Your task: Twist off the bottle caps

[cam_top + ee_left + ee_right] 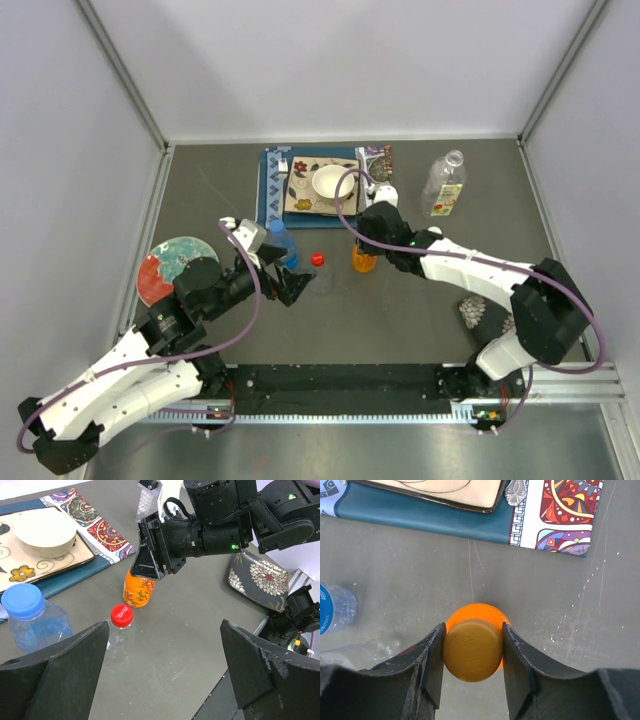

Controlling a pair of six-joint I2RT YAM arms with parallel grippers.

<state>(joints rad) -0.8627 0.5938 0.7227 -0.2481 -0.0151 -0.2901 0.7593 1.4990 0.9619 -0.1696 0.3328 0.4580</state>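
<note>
The right tool [472, 640] is closed narrow on the round orange plastic cap [472, 652] of the small orange plastic bottle [138, 591], with a finger pressed to each side. That bottle stands upright on the grey tabletop [400, 310]. The left tool [165, 670] gapes wide and holds nothing. Just left of the orange bottle, ahead of the left tool and untouched, stands a clear plastic bottle [117, 642] with a red round plastic screw cap [121, 615]. Farther left, a second clear bottle [42, 627] carries a blue round plastic cap [22, 601]. Both caps look seated.

The step in hand appears to be picking up the orange bottle. The next move calls for a lift under a firm grip. Nothing braces the bottle body, so it can rise with the cap.
</note>
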